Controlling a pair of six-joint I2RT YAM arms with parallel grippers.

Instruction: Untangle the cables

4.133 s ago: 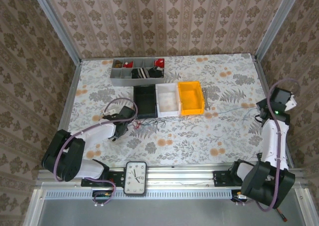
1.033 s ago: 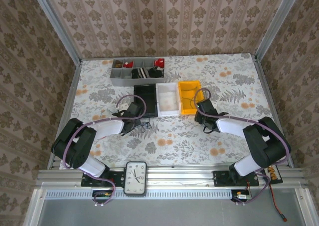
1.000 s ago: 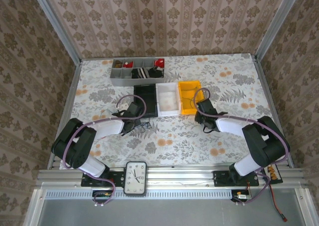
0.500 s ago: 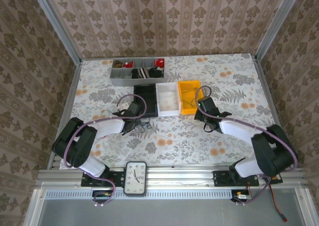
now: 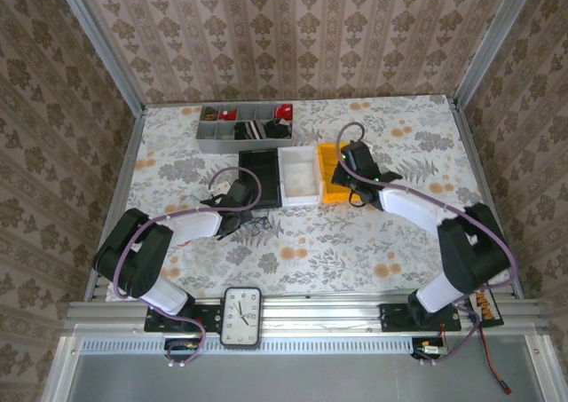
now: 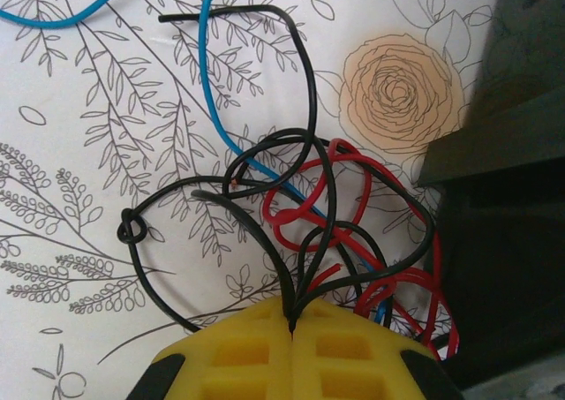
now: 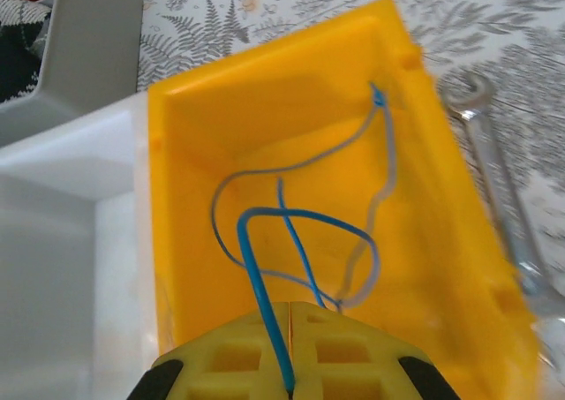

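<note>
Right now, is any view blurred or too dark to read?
Top external: evenly lit, sharp. Left wrist: cables crisp, black bin lost in darkness at right. Right wrist: soft throughout, yellow bin and wrench smeared.

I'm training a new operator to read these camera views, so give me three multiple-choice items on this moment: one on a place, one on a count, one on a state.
1. Where does the blue cable held by the right fingers hang?
A) in the yellow bin
B) on the table
C) over the clock

2. How many open bins stand side by side mid-table?
A) two
B) three
C) five

3. What are the left fingers doing?
A) spread wide
B) shut on a black cable
C) shut on a wrench

Answers:
1 A: the right wrist view shows the blue loops inside the yellow walls.
2 B: the black bin, white bin and yellow bin form one row.
3 B: black strands run into the closed seam between the fingers.
</note>
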